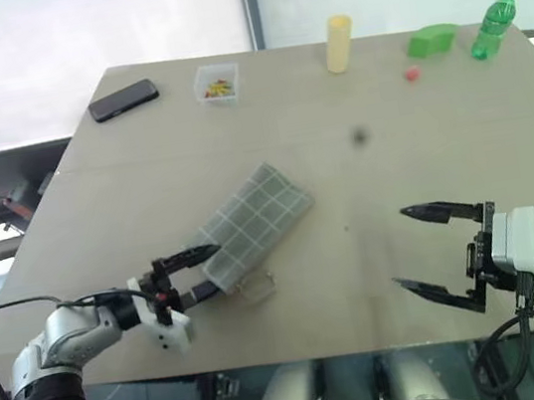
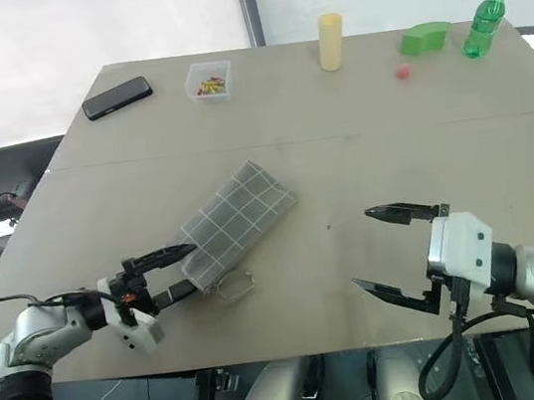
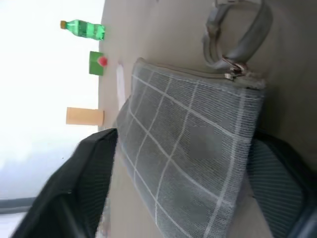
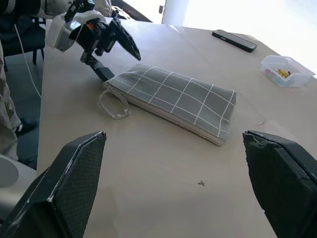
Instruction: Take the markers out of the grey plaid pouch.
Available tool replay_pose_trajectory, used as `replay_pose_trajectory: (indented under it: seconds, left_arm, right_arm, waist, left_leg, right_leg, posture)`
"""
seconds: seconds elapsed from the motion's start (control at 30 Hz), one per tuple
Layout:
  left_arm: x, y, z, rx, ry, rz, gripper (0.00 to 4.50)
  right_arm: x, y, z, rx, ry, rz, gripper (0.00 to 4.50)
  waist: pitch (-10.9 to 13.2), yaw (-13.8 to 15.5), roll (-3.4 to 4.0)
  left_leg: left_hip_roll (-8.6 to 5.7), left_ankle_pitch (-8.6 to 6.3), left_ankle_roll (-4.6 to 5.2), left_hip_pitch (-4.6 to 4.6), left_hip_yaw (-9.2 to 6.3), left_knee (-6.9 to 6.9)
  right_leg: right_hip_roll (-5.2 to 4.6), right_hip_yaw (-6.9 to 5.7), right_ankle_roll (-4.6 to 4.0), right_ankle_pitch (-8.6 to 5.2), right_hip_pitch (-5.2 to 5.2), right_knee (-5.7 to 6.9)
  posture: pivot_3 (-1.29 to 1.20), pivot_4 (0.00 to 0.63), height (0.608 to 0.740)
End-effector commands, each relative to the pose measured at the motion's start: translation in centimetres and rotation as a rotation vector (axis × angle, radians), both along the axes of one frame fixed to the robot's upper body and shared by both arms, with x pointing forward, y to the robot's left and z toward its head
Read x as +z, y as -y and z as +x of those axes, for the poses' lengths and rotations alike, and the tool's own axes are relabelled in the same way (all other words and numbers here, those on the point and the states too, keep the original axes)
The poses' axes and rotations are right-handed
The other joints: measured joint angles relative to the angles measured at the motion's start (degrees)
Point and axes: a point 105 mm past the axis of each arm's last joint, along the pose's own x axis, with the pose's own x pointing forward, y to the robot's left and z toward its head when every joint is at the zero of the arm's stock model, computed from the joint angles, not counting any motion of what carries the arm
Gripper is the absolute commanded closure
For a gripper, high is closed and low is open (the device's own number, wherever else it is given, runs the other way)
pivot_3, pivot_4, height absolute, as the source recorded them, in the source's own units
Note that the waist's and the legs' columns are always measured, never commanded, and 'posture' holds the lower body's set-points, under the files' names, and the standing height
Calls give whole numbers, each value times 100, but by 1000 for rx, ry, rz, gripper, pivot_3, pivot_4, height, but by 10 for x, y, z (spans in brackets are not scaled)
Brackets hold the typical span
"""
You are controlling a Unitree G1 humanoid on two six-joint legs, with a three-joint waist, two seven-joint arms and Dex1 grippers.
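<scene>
The grey plaid pouch [image 1: 256,224] lies flat and slanted on the tan table [image 1: 367,195], left of centre, and looks closed. A loop strap [image 1: 255,287] trails from its near end. No markers show; they are hidden. My left gripper [image 1: 215,268] reaches in from the left, its two black fingers apart and straddling the pouch's near end; one finger [image 4: 101,72] sits against that end, the other [image 4: 124,42] hovers above the fabric. My right gripper [image 1: 401,246] hangs wide open over bare table to the right of the pouch, holding nothing.
Along the far edge stand a black phone [image 1: 123,100], a clear box of coloured bits [image 1: 216,82], a pale yellow cylinder [image 1: 339,43], a green block [image 1: 432,39], a small red ball [image 1: 412,74] and a green bottle [image 1: 494,25]. The table's front edge runs just below both grippers.
</scene>
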Motion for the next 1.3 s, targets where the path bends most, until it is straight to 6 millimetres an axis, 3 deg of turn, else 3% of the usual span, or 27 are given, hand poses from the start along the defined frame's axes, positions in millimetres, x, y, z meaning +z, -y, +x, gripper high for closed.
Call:
replay_pose_trajectory:
  seconds: [0.03, 0.17, 0.2, 0.3, 0.4, 0.47, 0.6, 0.83, 1.07, 1.3]
  left_arm:
    - [-8, 4, 7, 9, -17, 48, 2250]
    - [-9, 5, 13, 33, -19, 10, 4244]
    - [-7, 5, 15, 45, -24, -24, 4431]
    - [12, 14, 26, 87, -43, -273, 4431]
    - [42, 23, 50, 179, -193, -532, 4431]
    - [60, 38, 55, 130, -339, -645, 4431]
    - [84, 60, 52, 3, -620, -822, 4431]
    - [95, 84, 37, -187, -966, -959, 4431]
    - [76, 108, 40, -199, -1051, -962, 4431]
    - [59, 138, 36, -220, -1075, -940, 4431]
  right_arm:
    - [9, -3, -1, 4, 52, -1, 0]
    - [10, -5, 4, -24, 58, 2, 0]
    - [10, -5, 6, -39, 55, 5, 0]
    - [8, -5, 17, -134, 49, -11, 0]
    - [12, -8, 29, -202, 30, 10, 0]
    - [20, -16, 35, -202, 18, 43, 0]
    - [40, -32, 48, -182, -39, 142, 0]
    - [58, -55, 55, -127, -91, 136, 0]
    - [54, -66, 38, -24, -264, 96, 0]
    - [42, -72, 52, -41, -408, 124, 0]
  waist:
    - [0, 1, 0]
    - [-29, 14, 48]
    - [-34, 14, 56]
    - [-35, 15, 59]
    - [-16, -7, 30]
    - [9, -65, -14]
    - [8, -185, -17]
    - [11, -319, -18]
    - [14, -225, -24]
    - [14, -172, -24]
  left_leg:
    - [1, 0, 0, 1, 0, 0]
    - [2, 0, -2, 20, 0, 0]
    - [1, 0, -2, 33, 2, -3]
    - [3, 0, -2, 47, 5, -13]
    - [7, 1, -4, 44, 5, -15]
    - [15, 1, -3, 33, 5, -3]
    - [19, 4, -1, -5, 1, 20]
    - [-1, 21, 17, -51, -1, 15]
    - [-2, 6, 42, -51, -1, 14]
    - [-3, 6, 43, -51, -1, 18]
  right_leg:
    - [1, 0, 5, 0, 0, 0]
    - [1, 7, 10, 2, 14, 12]
    - [-2, 10, 12, 1, 22, 17]
    - [-4, 14, 13, 0, 23, 34]
    - [-10, 12, 12, -1, 15, 52]
    - [-2, 13, 7, -1, 3, 56]
    - [17, 22, -24, 17, -33, 45]
    - [28, 66, -29, 21, -82, 22]
    - [25, 69, -30, 22, -80, 20]
    - [27, 76, -30, 22, -83, 22]
  posture:
    - [0, 150, 740]
    - [0, 150, 740]
    - [0, 150, 740]
    - [0, 150, 740]
    - [0, 150, 740]
    - [0, 150, 740]
    - [0, 150, 740]
    - [0, 150, 740]
    - [0, 150, 740]
    - [0, 150, 740]
